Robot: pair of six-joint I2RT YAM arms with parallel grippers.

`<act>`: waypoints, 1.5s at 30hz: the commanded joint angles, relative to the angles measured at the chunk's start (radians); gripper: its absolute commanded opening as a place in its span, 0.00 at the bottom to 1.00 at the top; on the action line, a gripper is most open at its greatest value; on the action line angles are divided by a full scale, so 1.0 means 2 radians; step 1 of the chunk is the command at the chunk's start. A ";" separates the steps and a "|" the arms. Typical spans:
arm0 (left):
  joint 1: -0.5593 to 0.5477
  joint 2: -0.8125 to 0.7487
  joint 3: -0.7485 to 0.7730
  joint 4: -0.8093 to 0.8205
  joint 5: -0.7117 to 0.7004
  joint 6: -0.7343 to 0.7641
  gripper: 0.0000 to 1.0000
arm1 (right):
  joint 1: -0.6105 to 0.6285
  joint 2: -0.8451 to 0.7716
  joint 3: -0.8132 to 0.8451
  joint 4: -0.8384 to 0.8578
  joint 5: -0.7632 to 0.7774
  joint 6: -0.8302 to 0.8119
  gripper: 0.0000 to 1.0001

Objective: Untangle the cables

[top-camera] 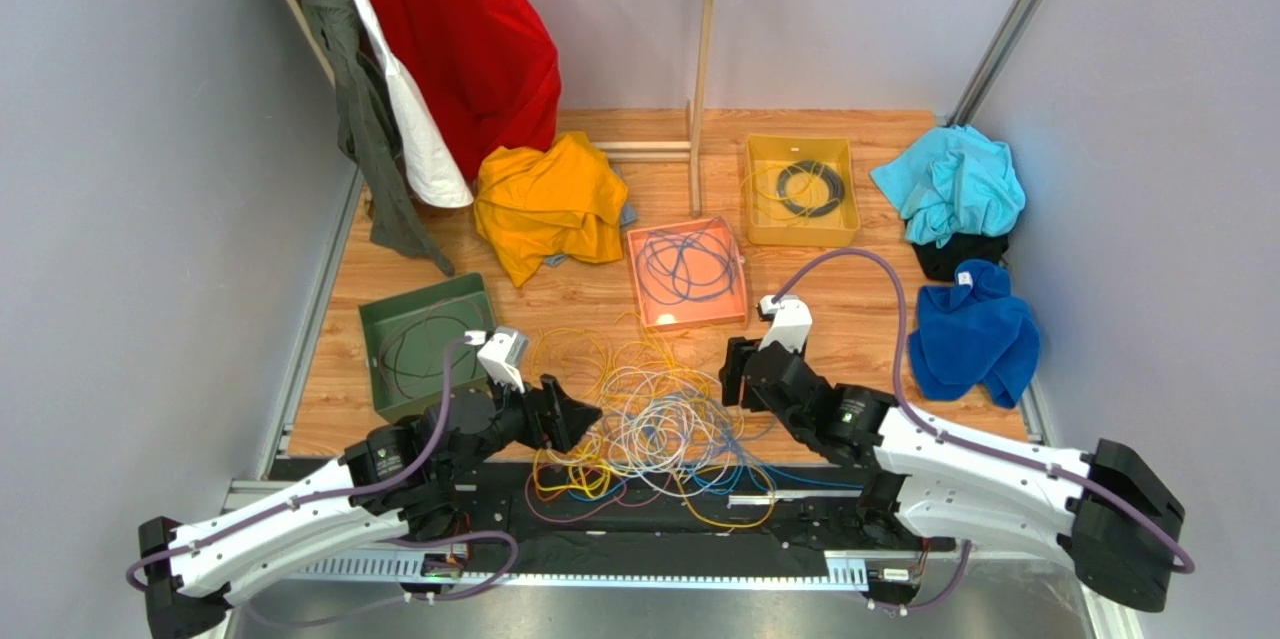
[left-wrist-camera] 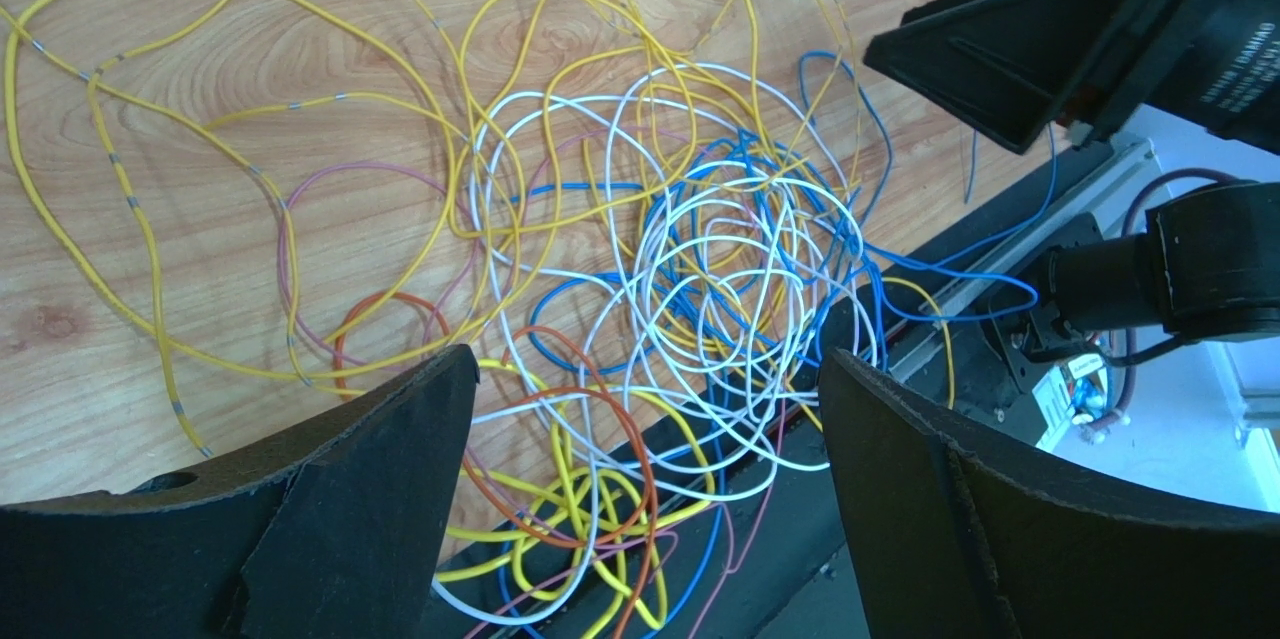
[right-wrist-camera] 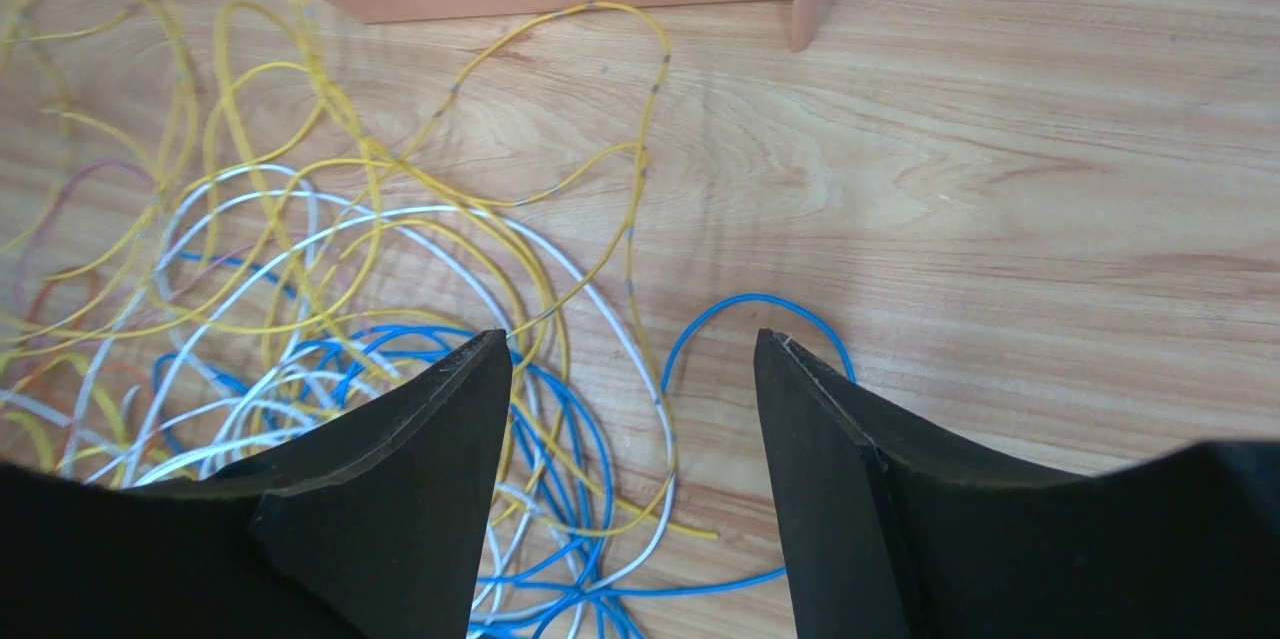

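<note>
Cables [top-camera: 661, 422]: one loose tangle of yellow, white, blue and orange strands at the middle of the near edge of the wooden surface [top-camera: 842, 324]; the densest knot, white and blue, sits centre-right of the heap; yellow loops fan out toward the far side and the left; several yellow, orange and blue strands spill over the near edge onto the black rail [top-camera: 781, 497] below.

Left end effector [left-wrist-camera: 646, 357]: fingers wide apart, nothing between them; low at the left flank of the tangle, its tips either side of the white-blue knot in the left wrist view; contact with the strands cannot be told.

Right end effector [right-wrist-camera: 631, 339]: fingers apart, holding nothing; at the right flank of the tangle, above a single blue loop and the outer yellow and white strands; whether it touches them cannot be told.

Pink tray [top-camera: 634, 279]: just beyond the tangle toward the far edge, with a coil of blue and pale wire inside; yellow tray [top-camera: 751, 189] farther back and to the right, holding a black coil; green tray [top-camera: 368, 354] near the left edge, thin dark wire inside.

Orange cloth [top-camera: 549, 204] toward the far left; blue towel [top-camera: 974, 332] at the right edge.
</note>
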 commanded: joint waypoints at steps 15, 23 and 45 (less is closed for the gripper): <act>-0.001 -0.007 0.011 -0.002 0.000 -0.008 0.93 | 0.013 0.005 0.052 0.045 0.030 -0.012 0.00; -0.001 -0.048 0.013 0.038 -0.005 0.014 0.92 | 0.087 -0.095 0.320 -0.100 -0.044 -0.111 0.00; -0.001 -0.053 0.044 0.263 0.104 0.129 0.99 | 0.090 0.030 0.702 -0.202 -0.200 -0.129 0.00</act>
